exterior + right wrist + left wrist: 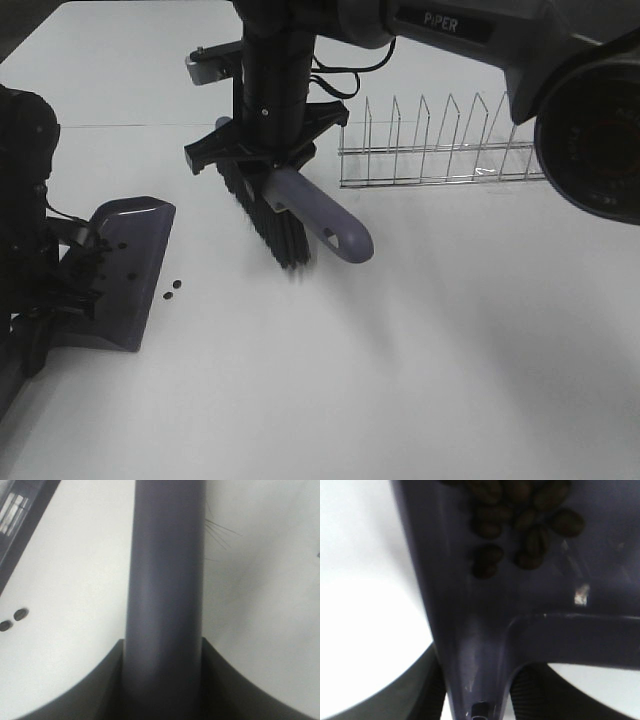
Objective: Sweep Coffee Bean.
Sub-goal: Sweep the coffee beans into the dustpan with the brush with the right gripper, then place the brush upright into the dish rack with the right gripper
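Note:
A purple-grey dustpan point(125, 265) lies on the white table at the left, and my left gripper point(62, 285) is shut on its handle point(479, 680). Several coffee beans point(520, 515) lie inside the pan. Two loose beans point(172, 290) lie on the table just off the pan's open edge; they also show in the right wrist view point(12, 620). My right gripper point(270, 165) is shut on the handle point(167, 580) of a brush. The brush's black bristles point(272, 228) point down at the table, to the right of the pan and apart from the two beans.
A wire dish rack point(440, 150) stands on the table behind and to the right of the brush. The table's left edge runs close behind the left arm.

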Tool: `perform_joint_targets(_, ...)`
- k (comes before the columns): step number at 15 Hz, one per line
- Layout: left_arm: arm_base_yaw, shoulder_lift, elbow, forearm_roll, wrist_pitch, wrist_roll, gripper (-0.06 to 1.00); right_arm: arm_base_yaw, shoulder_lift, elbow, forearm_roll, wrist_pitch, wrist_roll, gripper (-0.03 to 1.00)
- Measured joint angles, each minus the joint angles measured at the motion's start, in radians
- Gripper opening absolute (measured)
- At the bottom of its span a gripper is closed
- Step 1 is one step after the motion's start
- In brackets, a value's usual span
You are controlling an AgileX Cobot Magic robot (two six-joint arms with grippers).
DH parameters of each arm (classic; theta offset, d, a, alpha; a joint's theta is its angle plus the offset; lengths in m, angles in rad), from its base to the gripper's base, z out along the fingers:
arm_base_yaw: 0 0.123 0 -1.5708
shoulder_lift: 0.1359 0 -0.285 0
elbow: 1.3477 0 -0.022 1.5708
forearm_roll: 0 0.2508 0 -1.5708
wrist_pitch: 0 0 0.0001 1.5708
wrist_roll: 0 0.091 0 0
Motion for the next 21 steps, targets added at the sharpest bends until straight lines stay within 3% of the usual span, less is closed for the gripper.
perform_joint_targets(4,0.001,0.007,0.000,-0.013,0.002,0.016,0.34,0.064,0.072,0.007,0.103,-0.090,0.006,0.31)
perform_joint_targets(7,0.003,0.007,0.000,-0.019,0.001,0.027,0.34,0.064,0.128,0.005,0.343,-0.156,-0.005,0.31)
perform_joint_targets(8,0.003,0.007,0.000,-0.020,0.001,0.029,0.34,0.060,0.135,0.005,0.377,-0.161,-0.017,0.31)
perform_joint_targets(9,0.004,0.007,0.000,-0.021,0.001,0.030,0.34,0.036,0.144,0.006,0.539,-0.181,-0.098,0.31)
perform_joint_targets(13,0.006,0.007,0.000,-0.029,0.000,0.042,0.34,-0.064,0.144,0.004,0.871,-0.177,-0.260,0.30)
perform_joint_targets(15,0.006,0.007,0.000,-0.029,0.000,0.049,0.34,-0.095,0.129,0.003,0.896,-0.172,-0.285,0.30)
perform_joint_targets(16,0.006,0.007,0.000,-0.029,0.000,0.051,0.34,-0.111,0.109,0.002,0.858,-0.162,-0.285,0.30)
perform_joint_targets(19,0.010,-0.006,0.001,-0.049,-0.009,0.070,0.34,-0.115,0.022,0.001,0.582,-0.074,-0.231,0.30)
perform_joint_targets(21,0.035,-0.016,0.002,-0.082,-0.022,0.082,0.34,-0.114,-0.046,0.001,0.409,0.049,-0.204,0.30)
